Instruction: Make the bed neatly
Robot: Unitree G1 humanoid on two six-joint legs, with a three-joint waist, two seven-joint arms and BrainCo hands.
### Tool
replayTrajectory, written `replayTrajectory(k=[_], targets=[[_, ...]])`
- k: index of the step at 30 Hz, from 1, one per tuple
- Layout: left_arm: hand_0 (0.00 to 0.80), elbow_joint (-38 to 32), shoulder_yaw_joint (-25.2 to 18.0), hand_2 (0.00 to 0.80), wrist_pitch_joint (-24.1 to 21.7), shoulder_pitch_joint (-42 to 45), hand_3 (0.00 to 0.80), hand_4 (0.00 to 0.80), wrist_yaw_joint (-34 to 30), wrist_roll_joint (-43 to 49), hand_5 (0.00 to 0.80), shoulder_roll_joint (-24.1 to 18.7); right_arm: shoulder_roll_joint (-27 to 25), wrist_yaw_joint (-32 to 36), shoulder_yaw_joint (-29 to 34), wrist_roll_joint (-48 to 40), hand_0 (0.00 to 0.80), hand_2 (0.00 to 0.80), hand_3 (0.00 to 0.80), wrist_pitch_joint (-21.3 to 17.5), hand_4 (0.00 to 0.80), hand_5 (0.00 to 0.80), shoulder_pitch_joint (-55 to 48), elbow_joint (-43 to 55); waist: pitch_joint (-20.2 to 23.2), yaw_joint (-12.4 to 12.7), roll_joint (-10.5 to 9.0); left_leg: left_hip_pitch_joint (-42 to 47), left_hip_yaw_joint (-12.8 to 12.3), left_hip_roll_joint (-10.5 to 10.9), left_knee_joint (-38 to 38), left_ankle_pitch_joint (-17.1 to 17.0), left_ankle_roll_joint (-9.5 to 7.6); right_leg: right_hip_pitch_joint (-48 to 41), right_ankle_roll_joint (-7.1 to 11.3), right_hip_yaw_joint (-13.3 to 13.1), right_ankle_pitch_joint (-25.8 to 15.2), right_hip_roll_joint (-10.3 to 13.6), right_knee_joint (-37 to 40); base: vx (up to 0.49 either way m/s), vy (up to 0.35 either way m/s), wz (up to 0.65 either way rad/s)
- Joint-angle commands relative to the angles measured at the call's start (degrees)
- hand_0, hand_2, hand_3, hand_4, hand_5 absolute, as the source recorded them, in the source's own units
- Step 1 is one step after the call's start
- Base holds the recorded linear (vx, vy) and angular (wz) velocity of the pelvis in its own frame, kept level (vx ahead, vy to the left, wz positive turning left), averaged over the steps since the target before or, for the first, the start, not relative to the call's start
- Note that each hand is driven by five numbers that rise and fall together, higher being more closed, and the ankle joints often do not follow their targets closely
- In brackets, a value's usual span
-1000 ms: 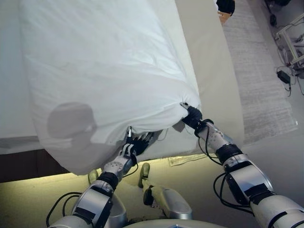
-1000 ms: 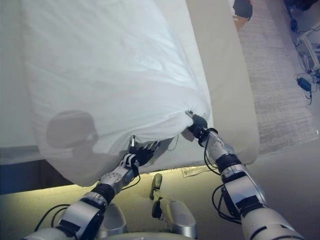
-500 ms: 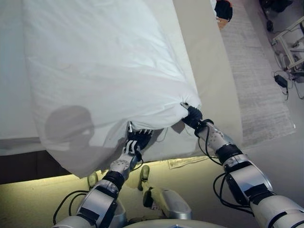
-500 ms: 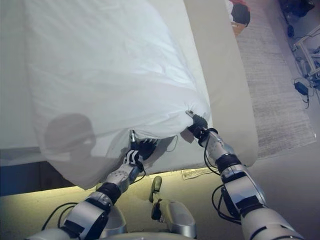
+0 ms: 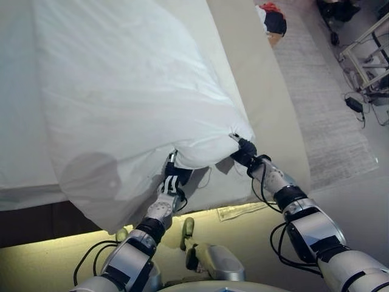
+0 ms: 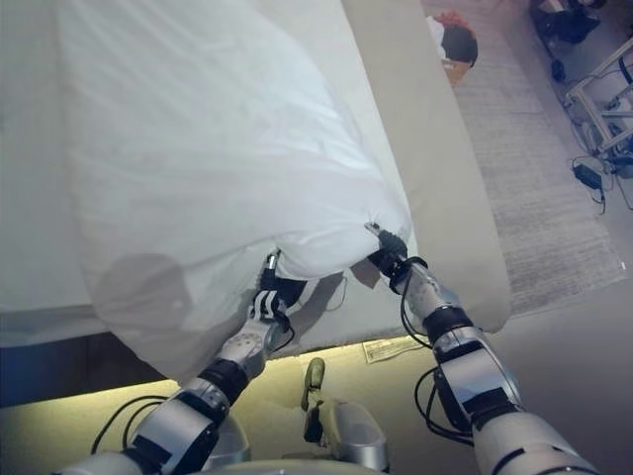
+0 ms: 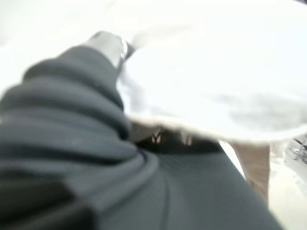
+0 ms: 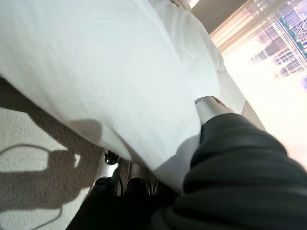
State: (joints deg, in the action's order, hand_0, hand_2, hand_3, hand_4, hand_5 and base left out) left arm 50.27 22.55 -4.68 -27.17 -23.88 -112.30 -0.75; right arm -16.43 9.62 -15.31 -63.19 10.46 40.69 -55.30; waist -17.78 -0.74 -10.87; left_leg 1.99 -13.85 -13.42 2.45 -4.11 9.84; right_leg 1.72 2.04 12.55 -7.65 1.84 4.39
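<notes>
The bed (image 5: 267, 103) ran away from me across a pale floor, with a ribbed grey rug (image 5: 328, 109) along its right side and a dark bundle (image 5: 272, 19) on the rug near the far end. In the left eye view, the white duvet (image 5: 127, 91) lay over most of the bed, its near edge lifted off the foot and bunched between my arms; bare beige mattress showed to its right. My right hand (image 5: 245, 149) pinched the duvet's near right corner. My left hand (image 5: 171, 180) was closing its fingers on the hanging edge. In the right eye view, a paper slip (image 6: 388, 348) lay on the floor by the bed's foot. My left wrist view showed a metal fingertip, cover and cloth. In my right wrist view, the duvet draped over my fingers (image 8: 111, 168).
</notes>
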Motion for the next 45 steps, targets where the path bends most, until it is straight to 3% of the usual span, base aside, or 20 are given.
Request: replayTrajectory(k=[1,9,10,11,18,23,26,35,39,45], targets=[[0.800,-1.6,2.4,0.800,-0.1,-5.4,0.800,0.800,-2.5,-0.7,0.800,6.4,-3.7,1.0,2.7,1.3,0.800,0.800,0.800,-2.0,0.800,0.800,2.9,-2.1,3.2,-0.2,2.41,-1.2,0.7,-3.0,0.0,0.0,-0.12,-1.7,6.02,0.6,3.6,5.5,-3.9,0.011,0.069,-0.01],[0.800,0.8,0.4,0.800,-2.1,-3.9,0.800,0.800,-1.3,1.4,0.800,5.0,-3.7,-0.1,2.5,5.0,0.800,0.800,0.800,-1.1,0.800,0.800,2.2,-3.5,3.7,0.4,3.52,-0.2,0.7,-2.5,0.9,-0.3,-0.15,-2.5,6.03,1.2,3.8,6.0,-3.8,-0.001,0.060,0.01],[0.800,1.5,-0.3,0.800,-2.4,-3.4,0.800,0.800,-1.2,2.4,0.800,4.5,-3.9,-0.4,2.5,6.1,0.499,0.499,0.499,-0.6,0.499,0.499,1.9,-3.8,3.8,0.5,3.72,-0.1,0.8,-2.4,1.0,-0.4,-0.17,-2.6,6.00,1.3,3.9,6.1,-3.8,0.001,0.062,0.00],[0.800,2.2,-1.2,0.800,-2.6,-2.9,0.800,0.800,-1.1,3.8,0.800,3.9,-4.2,-0.7,2.5,7.3,0.000,0.000,0.000,0.1,0.000,0.000,1.5,-3.9,3.8,0.7,3.89,0.0,1.0,-2.2,1.1,-0.5,-0.20,-2.7,6.00,1.4,3.9,6.2,-3.8,0.000,0.072,0.01],[0.800,8.3,-11.7,0.800,-3.0,-0.2,0.800,0.800,-1.6,11.5,0.800,-2.8,-6.7,0.6,3.7,12.4,0.000,0.000,0.000,0.6,0.000,0.000,-2.3,-9.0,4.1,2.4,5.40,0.3,2.8,-1.2,1.9,-0.8,-0.52,-3.5,5.86,2.7,4.6,7.0,-3.9,0.008,0.070,0.07],[0.800,13.4,-19.3,0.800,-1.0,0.9,0.800,0.800,-2.4,15.7,0.800,-8.7,-8.4,1.5,6.3,13.2,0.000,0.000,0.000,-0.6,0.000,0.000,-4.5,-11.8,3.5,3.2,6.35,-0.1,3.9,-0.7,1.7,-0.8,-0.45,-3.5,5.86,3.4,5.0,7.5,-4.1,-0.020,0.071,0.07],[0.800,18.1,-23.7,0.800,2.5,1.2,0.800,0.800,-3.5,18.3,0.800,-13.2,-9.4,1.7,7.4,13.5,0.000,0.000,0.000,-2.1,0.000,0.000,-5.3,-13.0,2.7,3.7,7.27,-0.6,4.8,-0.2,1.2,-0.5,-0.49,-3.2,5.79,3.8,5.4,7.9,-4.3,-0.053,0.137,0.06],[0.800,23.8,-25.2,0.800,9.7,-3.6,0.800,0.800,-2.5,16.7,0.800,-20.4,-13.0,2.7,4.3,11.5,0.000,0.000,0.000,-7.1,0.000,0.000,1.3,-13.8,-5.1,4.4,8.20,-13.9,8.2,1.5,-12.6,2.9,-0.28,5.4,5.16,3.6,5.4,10.1,-9.2,-0.220,0.161,0.11],[0.800,24.6,-24.7,0.800,12.4,-6.1,0.800,0.800,-0.7,17.2,0.800,-22.1,-15.8,2.7,3.6,10.2,0.000,0.000,0.000,-7.9,0.000,0.000,5.8,-14.8,-8.5,4.5,8.91,-20.5,9.3,3.4,-17.8,4.5,-1.56,12.3,5.62,3.0,5.2,12.0,-13.6,-0.255,0.222,0.02],[0.800,22.7,-25.1,0.800,12.9,-7.1,0.800,0.800,2.6,16.2,0.800,-23.2,-18.9,1.8,3.2,9.0,0.000,0.000,0.000,-8.3,0.000,0.000,11.4,-14.4,-12.0,4.4,9.95,-27.8,9.1,5.0,-26.1,8.6,-3.59,21.3,7.16,0.4,5.4,15.2,-20.2,-0.204,0.262,0.09]])
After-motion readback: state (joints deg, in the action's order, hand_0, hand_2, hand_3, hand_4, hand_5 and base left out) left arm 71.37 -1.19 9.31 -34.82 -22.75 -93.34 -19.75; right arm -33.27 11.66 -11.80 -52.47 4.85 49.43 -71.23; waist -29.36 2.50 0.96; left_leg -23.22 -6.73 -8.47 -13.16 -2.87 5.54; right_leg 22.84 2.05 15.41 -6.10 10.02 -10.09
